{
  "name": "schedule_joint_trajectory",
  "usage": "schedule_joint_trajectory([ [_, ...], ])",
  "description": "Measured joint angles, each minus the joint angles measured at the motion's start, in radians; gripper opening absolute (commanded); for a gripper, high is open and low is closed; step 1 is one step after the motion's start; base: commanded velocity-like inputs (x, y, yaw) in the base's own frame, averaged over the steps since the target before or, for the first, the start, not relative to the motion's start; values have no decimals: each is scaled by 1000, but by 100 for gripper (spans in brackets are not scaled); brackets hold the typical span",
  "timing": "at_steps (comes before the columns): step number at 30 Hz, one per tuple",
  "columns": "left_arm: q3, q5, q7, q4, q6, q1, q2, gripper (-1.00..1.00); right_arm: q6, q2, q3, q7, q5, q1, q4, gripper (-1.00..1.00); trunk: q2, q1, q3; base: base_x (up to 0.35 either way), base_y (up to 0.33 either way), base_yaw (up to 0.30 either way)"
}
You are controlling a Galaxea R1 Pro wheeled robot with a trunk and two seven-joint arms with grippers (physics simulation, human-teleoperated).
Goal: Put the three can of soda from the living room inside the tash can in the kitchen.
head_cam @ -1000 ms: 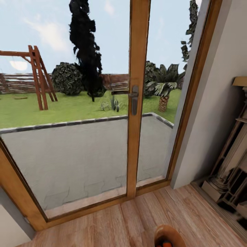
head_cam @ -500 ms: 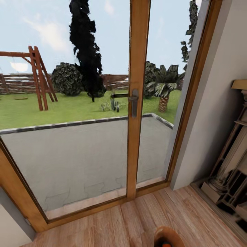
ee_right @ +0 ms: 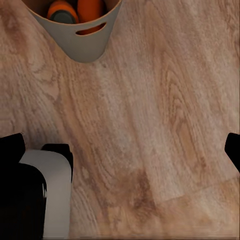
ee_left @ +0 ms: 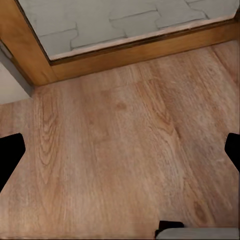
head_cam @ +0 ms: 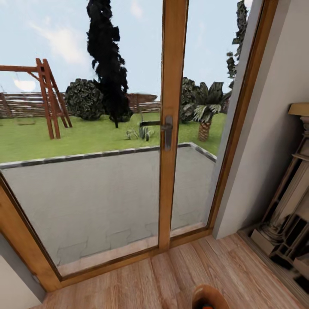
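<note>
The tash can (ee_right: pixel 80 35), with two orange soda cans (ee_right: pixel 90 7) inside, stands on the floor (ee_right: pixel 150 125) ahead of the right hand (ee_right: pixel 120 150), whose fingers are spread wide.

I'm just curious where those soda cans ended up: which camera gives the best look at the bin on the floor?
The right wrist view: the trash can shows its pale grey wall, handle slot and two orange soda cans inside. The head view catches just its orange-brown rim at the bottom edge. The left wrist view looks at the wood floor.
</note>
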Motion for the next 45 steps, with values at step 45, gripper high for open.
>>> schedule_joint_trajectory([
  [45,6,-4,-4,-4,64,23,-5,100,4,192,-9,-81,-10,13,-15,100,35,-19,16,0,0,0],
])
